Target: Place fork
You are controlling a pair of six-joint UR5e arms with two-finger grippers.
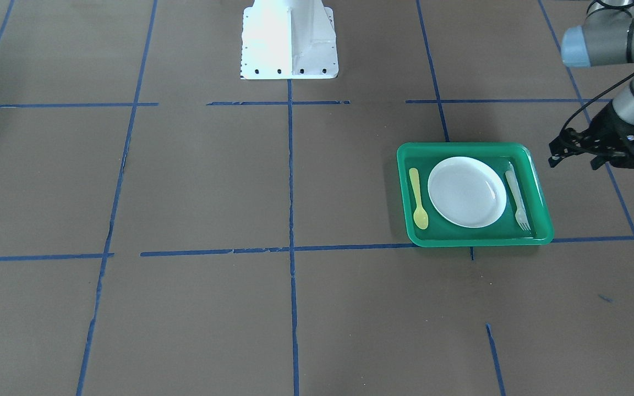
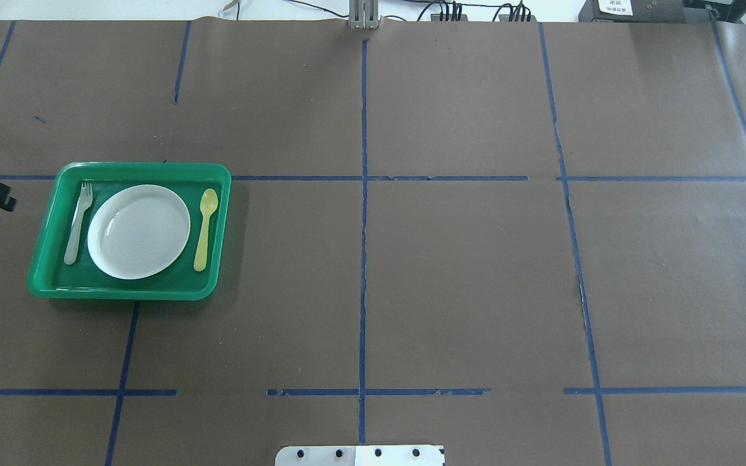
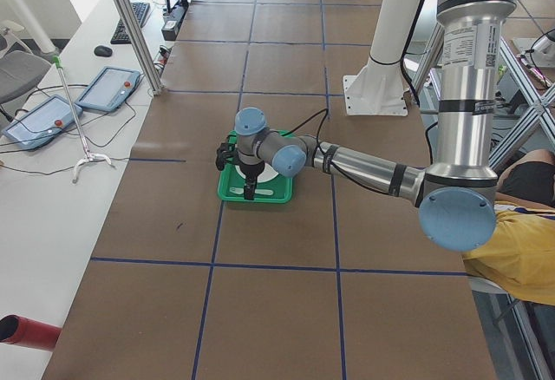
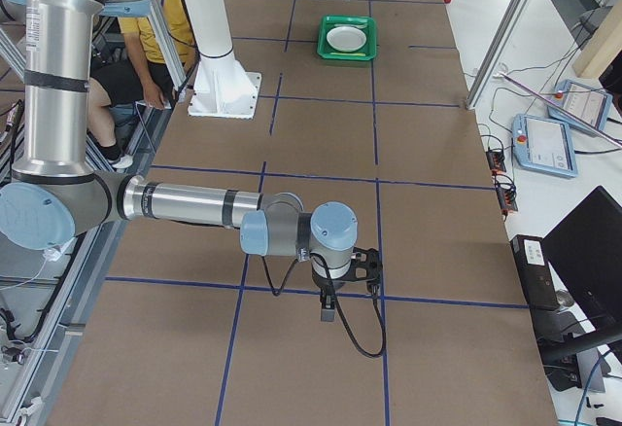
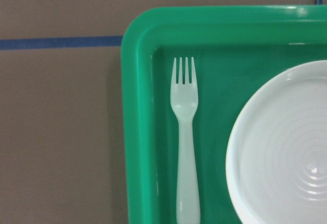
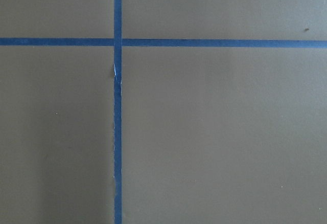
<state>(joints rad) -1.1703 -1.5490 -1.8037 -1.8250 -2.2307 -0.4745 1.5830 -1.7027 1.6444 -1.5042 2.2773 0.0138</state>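
Note:
The pale whitish-grey fork [image 2: 77, 226] lies flat in the green tray [image 2: 140, 167], between the tray's wall and the white plate [image 2: 138, 231], tines toward the far side. The left wrist view shows the fork [image 5: 186, 147] free, with no fingers around it. In the front view the fork [image 1: 517, 199] lies at the tray's right. My left gripper [image 1: 573, 161] hangs above the table just outside the tray, open and empty. My right gripper [image 4: 328, 309] shows only in the exterior right view, far from the tray; it is open.
A yellow spoon [image 2: 204, 228] lies in the tray on the plate's other side. The brown table is marked with blue tape lines. The robot's white base [image 1: 289, 38] stands at mid-table. A seated person [image 4: 160, 27] is near the base.

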